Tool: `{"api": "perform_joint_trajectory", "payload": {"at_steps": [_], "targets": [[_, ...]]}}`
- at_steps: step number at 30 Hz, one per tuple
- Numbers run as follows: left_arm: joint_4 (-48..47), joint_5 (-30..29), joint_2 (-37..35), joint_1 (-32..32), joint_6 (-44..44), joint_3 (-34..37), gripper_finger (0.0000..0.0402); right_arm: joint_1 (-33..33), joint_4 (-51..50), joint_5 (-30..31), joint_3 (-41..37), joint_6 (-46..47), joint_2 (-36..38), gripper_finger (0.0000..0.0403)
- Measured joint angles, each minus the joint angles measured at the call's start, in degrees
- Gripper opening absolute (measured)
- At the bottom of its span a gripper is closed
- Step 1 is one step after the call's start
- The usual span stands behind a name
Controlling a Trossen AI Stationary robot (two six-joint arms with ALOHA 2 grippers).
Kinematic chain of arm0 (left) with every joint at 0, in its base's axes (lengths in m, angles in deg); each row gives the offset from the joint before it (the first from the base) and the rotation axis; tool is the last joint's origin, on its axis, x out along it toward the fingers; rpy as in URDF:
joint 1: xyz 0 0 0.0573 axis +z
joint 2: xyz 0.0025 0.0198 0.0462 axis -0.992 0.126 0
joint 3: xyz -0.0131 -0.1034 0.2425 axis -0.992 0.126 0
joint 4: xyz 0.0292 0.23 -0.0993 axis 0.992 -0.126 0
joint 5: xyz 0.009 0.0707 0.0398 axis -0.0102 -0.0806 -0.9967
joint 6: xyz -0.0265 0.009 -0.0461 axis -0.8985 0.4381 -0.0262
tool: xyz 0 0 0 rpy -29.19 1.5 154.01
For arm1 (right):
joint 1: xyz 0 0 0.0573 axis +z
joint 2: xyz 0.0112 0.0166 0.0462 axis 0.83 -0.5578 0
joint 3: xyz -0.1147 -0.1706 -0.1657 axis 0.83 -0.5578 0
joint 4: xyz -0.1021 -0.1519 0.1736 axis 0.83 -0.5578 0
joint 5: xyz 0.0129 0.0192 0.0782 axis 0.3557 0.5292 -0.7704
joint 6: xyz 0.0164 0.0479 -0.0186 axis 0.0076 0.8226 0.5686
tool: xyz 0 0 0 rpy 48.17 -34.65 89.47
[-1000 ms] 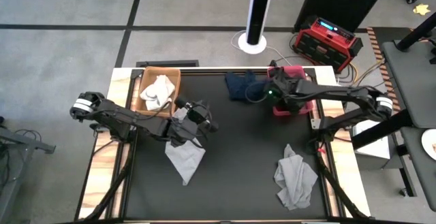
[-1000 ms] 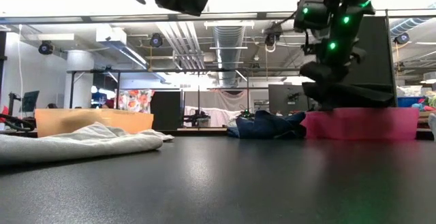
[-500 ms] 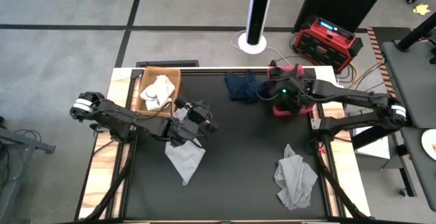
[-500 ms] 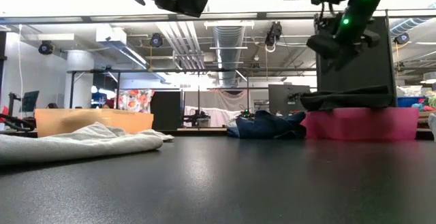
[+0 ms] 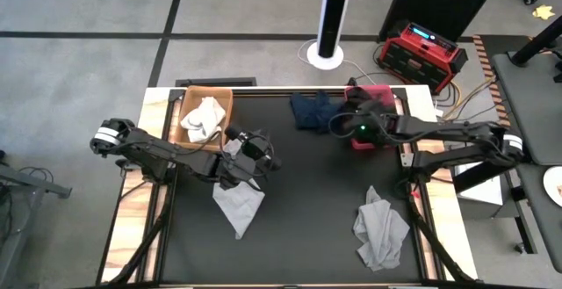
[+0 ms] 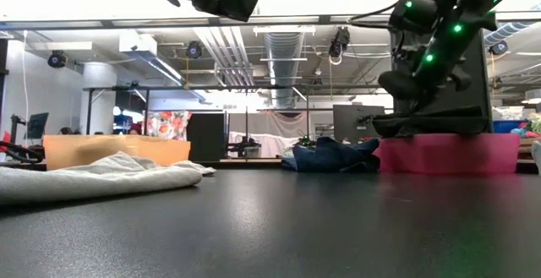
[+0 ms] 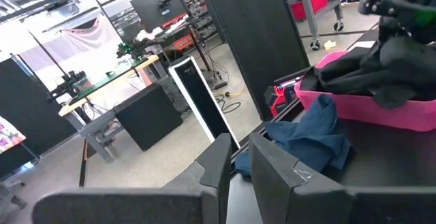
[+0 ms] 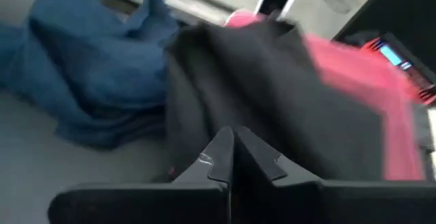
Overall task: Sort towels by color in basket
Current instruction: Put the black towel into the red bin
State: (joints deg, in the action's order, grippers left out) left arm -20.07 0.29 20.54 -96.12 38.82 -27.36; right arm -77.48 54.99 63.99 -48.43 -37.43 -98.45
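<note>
A black towel (image 6: 431, 124) lies draped over the near rim of the pink basket (image 6: 448, 153) at the table's far right. My right gripper (image 8: 230, 139) is shut close over it. A navy towel (image 5: 309, 110) lies crumpled on the table beside that basket's left wall. A white towel (image 5: 202, 118) sits in the tan basket (image 5: 189, 96) at the far left. My left gripper (image 7: 235, 163) hovers shut high above a light grey towel (image 5: 239, 205) that lies flat on the table. Nothing is between its fingers. My right gripper slants down over the black towel's near part (image 8: 272, 94) with its fingers shut. Whether the fingertips touch the cloth I cannot tell.
A second grey towel (image 5: 379, 229) lies bunched near the table's right front corner. The dark tabletop (image 5: 307, 201) between the two grey towels is bare. A red case (image 5: 421, 52) and a white post stand on the floor beyond the far edge.
My right gripper has risen from the black towel on the pink basket, then come down again and a little toward the table's left and near side, turning as it went. The black towel has stayed draped on the basket.
</note>
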Motion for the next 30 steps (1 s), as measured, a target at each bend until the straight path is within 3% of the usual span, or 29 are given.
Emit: {"api": "perform_joint_trajectory", "payload": {"at_steps": [9,15,21,30], "targets": [[-0.33,0.0,0.0,-0.01,-0.24,0.0,0.0038,-0.7,-5.82,-2.96,-0.24,2.95,-4.04,0.0009],[-1.0,0.0,0.0,-0.01,-0.29,0.0,0.0038,-0.63,-6.43,-8.63,-1.56,2.67,-4.75,0.0009],[-2.81,0.0,0.0,-0.01,-1.83,0.0,0.0038,-0.66,-9.57,-9.06,-1.95,2.38,-4.63,0.0009],[-3.13,0.0,0.0,0.01,-2.35,0.0,0.0038,-0.66,-10.35,-10.57,-1.95,-7.84,-4.63,0.0009]]}}
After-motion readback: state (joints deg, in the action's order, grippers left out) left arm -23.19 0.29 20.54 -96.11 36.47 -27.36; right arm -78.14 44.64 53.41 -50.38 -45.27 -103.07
